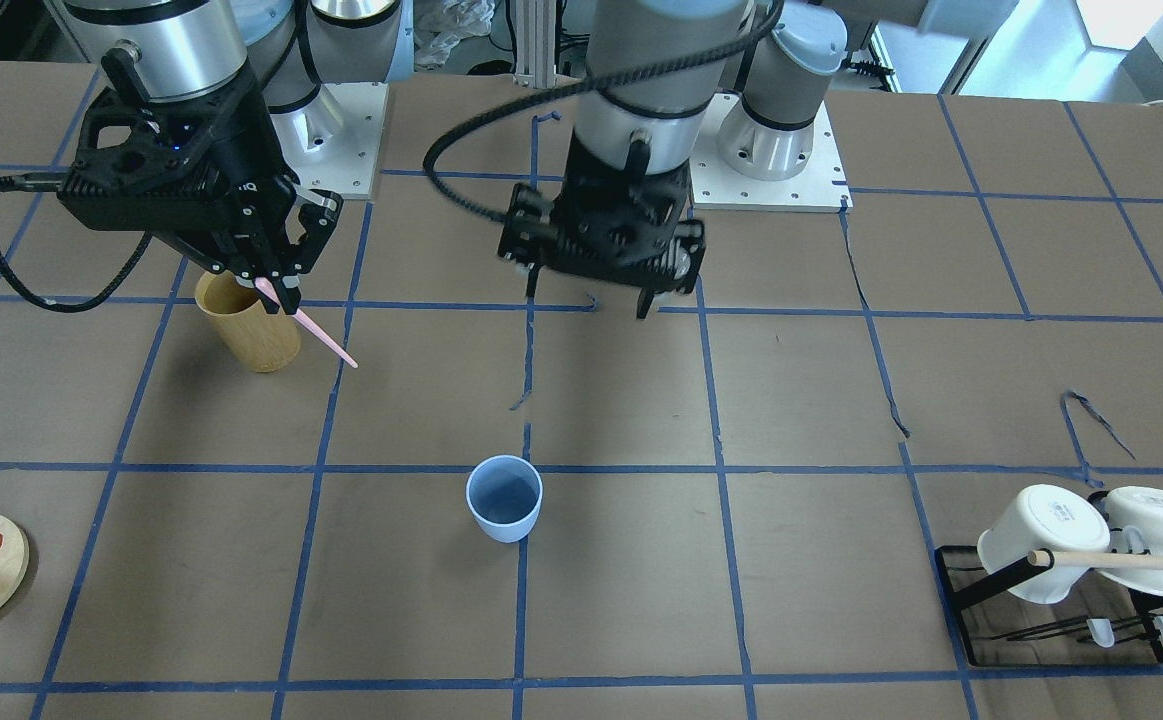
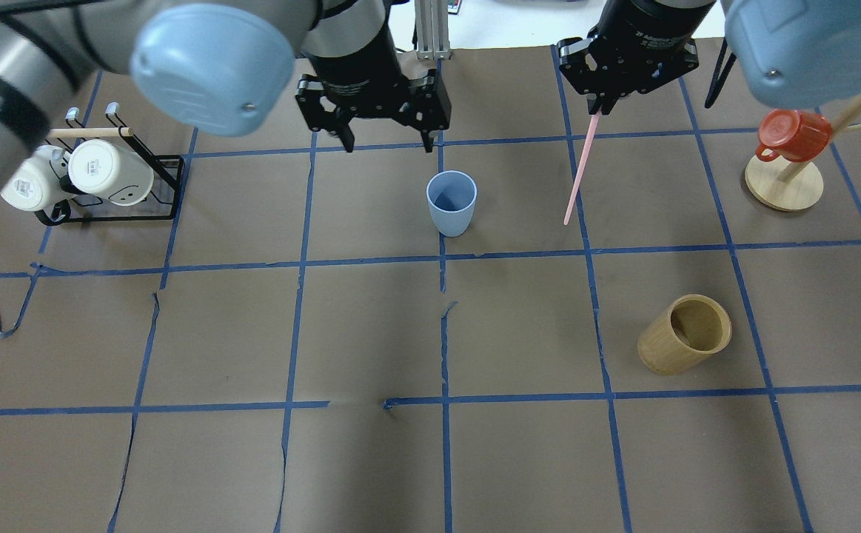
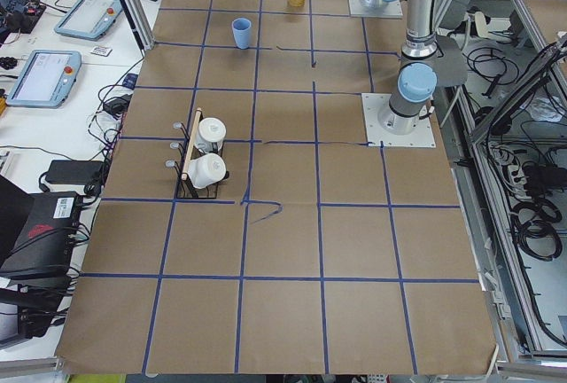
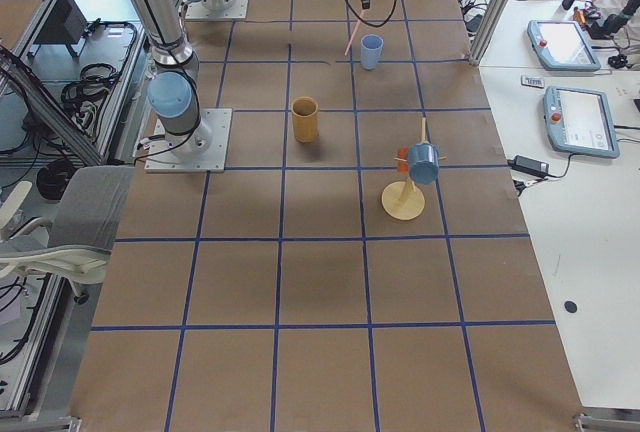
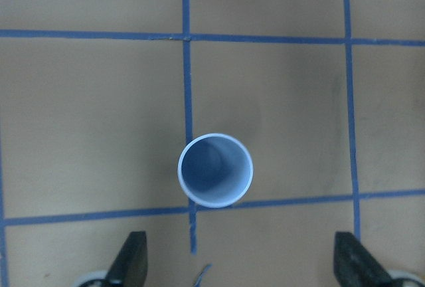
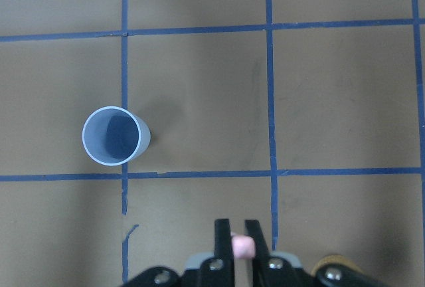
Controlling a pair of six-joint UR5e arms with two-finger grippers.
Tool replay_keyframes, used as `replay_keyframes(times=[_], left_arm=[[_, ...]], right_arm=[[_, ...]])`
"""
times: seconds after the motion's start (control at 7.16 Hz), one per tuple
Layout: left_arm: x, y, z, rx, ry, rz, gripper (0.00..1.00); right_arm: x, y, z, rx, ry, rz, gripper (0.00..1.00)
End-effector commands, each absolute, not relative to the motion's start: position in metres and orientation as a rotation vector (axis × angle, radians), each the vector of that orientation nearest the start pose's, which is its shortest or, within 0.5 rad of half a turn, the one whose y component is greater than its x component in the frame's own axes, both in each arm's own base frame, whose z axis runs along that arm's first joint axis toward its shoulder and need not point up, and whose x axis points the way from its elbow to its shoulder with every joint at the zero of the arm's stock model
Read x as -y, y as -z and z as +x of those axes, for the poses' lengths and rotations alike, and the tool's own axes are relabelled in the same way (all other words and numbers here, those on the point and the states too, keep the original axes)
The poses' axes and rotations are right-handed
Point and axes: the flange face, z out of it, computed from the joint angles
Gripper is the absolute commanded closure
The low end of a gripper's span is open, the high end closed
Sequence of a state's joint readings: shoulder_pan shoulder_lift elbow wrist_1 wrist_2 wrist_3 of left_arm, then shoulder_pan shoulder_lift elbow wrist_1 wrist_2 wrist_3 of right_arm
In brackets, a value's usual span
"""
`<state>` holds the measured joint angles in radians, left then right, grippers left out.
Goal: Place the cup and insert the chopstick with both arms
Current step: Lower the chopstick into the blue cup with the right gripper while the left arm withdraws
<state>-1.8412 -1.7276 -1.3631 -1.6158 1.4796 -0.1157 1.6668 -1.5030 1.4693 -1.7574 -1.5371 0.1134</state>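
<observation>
The light-blue cup (image 2: pixel 451 203) stands upright and empty on the table at a tape crossing; it also shows in the front view (image 1: pixel 504 500). My left gripper (image 2: pixel 388 146) hangs above it, open wide and empty. In the left wrist view the cup (image 5: pixel 216 169) lies just ahead of the two spread fingers (image 5: pixel 129 260). My right gripper (image 2: pixel 594 109) is shut on the top end of the pale-pink chopstick (image 2: pixel 580 170), which hangs down in the air, to the right of the cup. The right wrist view shows the fingers closed on the chopstick (image 6: pixel 243 246) and the cup (image 6: pixel 114 135) off to the left.
A tan bamboo cylinder (image 2: pixel 685 333) stands near the right arm's side. A black rack (image 2: pixel 167 189) with two white mugs and a wooden rod is at the left. A red mug (image 2: pixel 793 135) hangs on a wooden stand at the far right.
</observation>
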Motion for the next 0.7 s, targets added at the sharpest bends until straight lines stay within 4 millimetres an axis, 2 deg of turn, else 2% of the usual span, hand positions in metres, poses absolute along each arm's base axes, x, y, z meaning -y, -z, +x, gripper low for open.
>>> replay_keyframes(times=[0.0,0.14,0.28,0.56], left_arm=[[0.439,-0.556,-0.204,-3.183,-0.237,0.208,0.07],[0.437,-0.558,-0.160,-3.200,-0.210,0.107,0.07],[0.432,-0.561,-0.142,-3.206,-0.148,0.025,0.07],[0.453,-0.558,-0.137,-3.186,0.136,0.023,0.03]], right_arm=[[0.530,-0.519,0.225,-3.026,0.432,0.039,1.00],[0.531,-0.510,0.255,-2.999,0.464,0.047,1.00],[0.532,-0.503,0.279,-2.985,0.509,0.001,1.00],[0.549,-0.487,0.304,-2.928,0.623,0.013,1.00]])
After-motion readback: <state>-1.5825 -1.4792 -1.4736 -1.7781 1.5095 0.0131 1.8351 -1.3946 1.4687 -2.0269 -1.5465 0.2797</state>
